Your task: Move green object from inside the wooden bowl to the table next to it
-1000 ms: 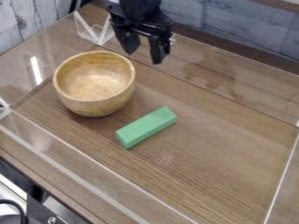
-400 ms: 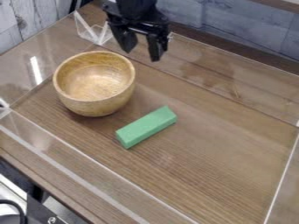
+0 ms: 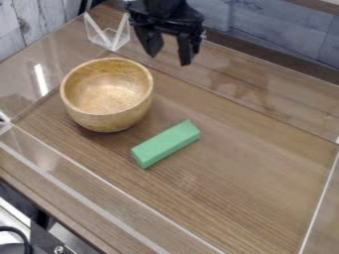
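A bright-green block, the green object (image 3: 166, 144), lies flat on the table (image 3: 252, 149) just right of and in front of the wooden bowl (image 3: 107, 94). The bowl's hollow shows nothing inside. My gripper (image 3: 171, 50) hangs at the back of the table, behind and to the right of the bowl, well away from the block. Its dark fingers (image 3: 187, 52) point down, stand apart, and hold nothing.
Low clear acrylic walls (image 3: 93, 203) border the tabletop on all sides. A clear wire-like stand (image 3: 109, 35) sits at the back left beside the arm. Bare wood stretches to the right of the block.
The gripper has shifted slightly to the right between the earlier frames and now. The block and the bowl have stayed where they were.
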Controlling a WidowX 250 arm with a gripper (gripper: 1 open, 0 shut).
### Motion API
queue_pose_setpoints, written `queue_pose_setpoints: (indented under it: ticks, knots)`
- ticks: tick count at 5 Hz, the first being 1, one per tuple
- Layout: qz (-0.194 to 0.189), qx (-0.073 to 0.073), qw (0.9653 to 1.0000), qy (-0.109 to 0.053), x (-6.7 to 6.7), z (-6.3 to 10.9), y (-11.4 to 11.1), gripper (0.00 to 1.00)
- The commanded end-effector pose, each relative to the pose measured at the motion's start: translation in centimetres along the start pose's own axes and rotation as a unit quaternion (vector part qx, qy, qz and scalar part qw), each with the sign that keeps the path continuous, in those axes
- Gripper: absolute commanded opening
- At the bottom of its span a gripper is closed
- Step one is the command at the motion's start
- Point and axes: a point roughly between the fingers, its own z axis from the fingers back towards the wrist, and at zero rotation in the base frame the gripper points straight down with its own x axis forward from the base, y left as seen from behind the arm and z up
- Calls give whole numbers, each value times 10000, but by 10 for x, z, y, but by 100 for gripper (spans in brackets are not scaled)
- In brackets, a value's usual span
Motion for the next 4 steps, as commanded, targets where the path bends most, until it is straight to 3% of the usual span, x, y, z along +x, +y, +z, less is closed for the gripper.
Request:
queue_pose_setpoints:
  ticks: [1, 2, 4]
  knots:
    - [-245, 29, 9991, -352, 8, 33, 5, 100]
    - [-226, 35, 9993, -312, 8, 17, -15, 100]
    - [-365, 21, 9989, -289, 20, -17, -17, 100]
